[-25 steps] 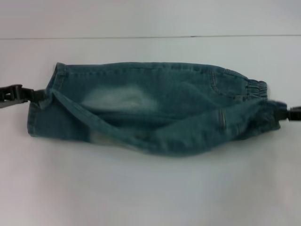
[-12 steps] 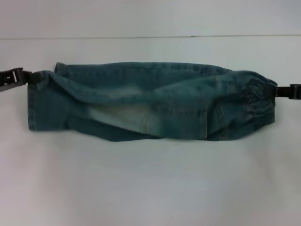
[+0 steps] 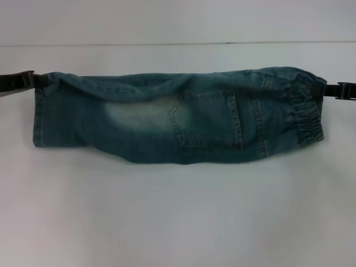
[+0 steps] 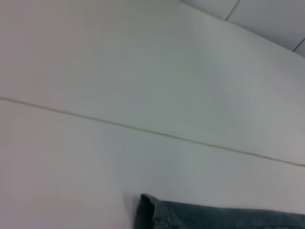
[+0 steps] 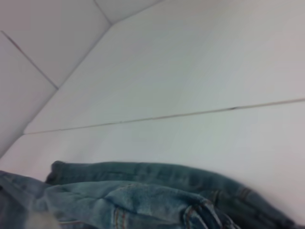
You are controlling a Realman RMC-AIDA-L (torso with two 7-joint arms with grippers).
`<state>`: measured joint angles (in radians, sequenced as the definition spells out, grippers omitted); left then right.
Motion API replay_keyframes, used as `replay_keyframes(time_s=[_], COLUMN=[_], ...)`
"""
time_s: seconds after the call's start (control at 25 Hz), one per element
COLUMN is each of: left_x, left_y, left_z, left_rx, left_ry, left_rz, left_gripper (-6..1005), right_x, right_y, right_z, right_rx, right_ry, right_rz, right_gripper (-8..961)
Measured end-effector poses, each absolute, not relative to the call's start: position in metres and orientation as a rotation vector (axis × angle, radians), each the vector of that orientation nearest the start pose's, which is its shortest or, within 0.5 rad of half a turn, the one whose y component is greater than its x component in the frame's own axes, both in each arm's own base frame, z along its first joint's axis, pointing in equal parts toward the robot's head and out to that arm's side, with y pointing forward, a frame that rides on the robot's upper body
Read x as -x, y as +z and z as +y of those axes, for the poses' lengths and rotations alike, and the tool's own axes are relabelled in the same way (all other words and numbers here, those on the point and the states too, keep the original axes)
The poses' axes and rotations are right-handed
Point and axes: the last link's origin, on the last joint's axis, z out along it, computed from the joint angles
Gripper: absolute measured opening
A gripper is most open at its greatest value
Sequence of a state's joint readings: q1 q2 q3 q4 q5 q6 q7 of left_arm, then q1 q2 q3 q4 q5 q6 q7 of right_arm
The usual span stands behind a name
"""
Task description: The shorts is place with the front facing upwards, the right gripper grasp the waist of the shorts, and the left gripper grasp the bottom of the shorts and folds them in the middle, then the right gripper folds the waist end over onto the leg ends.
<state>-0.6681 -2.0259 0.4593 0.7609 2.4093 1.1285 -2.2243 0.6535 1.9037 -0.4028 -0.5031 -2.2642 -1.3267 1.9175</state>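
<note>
The blue-green denim shorts lie folded lengthwise across the white table, a back pocket and one pale faded patch facing up. The ruffled waist of the shorts is at the right end. At the left end is the bottom of the shorts, the flat leg ends. My left gripper pinches the far left hem corner. On the far edge of the waistband my right gripper is shut. Denim shows in the left wrist view and bunched denim in the right wrist view.
A white table top stretches in front of the shorts. A thin seam line runs across it behind them. Nothing else stands on it in these views.
Both grippers have moved away from me, carrying the near edge of the shorts over onto the far edge. The fold has flattened and the back pocket now faces up.
</note>
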Motion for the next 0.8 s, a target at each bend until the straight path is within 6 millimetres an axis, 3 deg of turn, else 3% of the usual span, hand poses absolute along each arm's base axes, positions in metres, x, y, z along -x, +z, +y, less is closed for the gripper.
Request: replay_keyframes(time_s=[0.8], left_x=[0.294], left_y=[0.051], left_z=[0.431], left_rx=[1.957], left_ry=[-0.369], left_rz=[-1.278], left_gripper=[39], right_x=[-0.312], right_y=[0.057], right_z=[0.41], right_rx=[2.223], right_ry=[0.397], right_rz=[1.157], right_gripper=[53])
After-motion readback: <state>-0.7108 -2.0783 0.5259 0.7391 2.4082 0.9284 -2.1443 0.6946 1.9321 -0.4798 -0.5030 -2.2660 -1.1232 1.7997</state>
